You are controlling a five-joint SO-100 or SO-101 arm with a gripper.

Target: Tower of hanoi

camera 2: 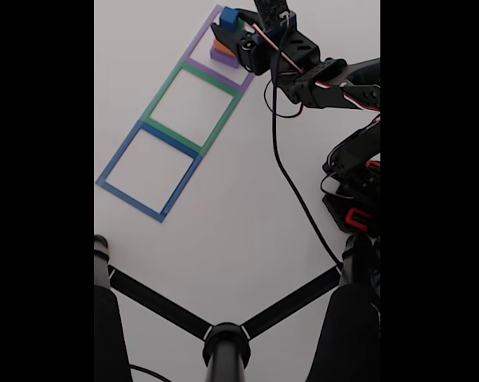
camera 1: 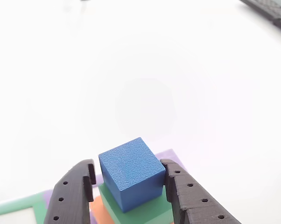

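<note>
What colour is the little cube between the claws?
Blue, clearest in the other view close behind the gripper.

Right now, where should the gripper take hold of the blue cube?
Grip the blue cube on its two opposite vertical side faces, coming down from above. It sits on top of the green block, so its sides are free, and the gripper fingers already flank them.

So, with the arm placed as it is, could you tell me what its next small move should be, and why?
Probably close the end effector on the small blue foam cube, then lift. Its black fingers flank the cube on both sides, a narrow gap seemingly remaining on the left side of the other view. The cube tops the stack, resting on the green foam block.
</note>
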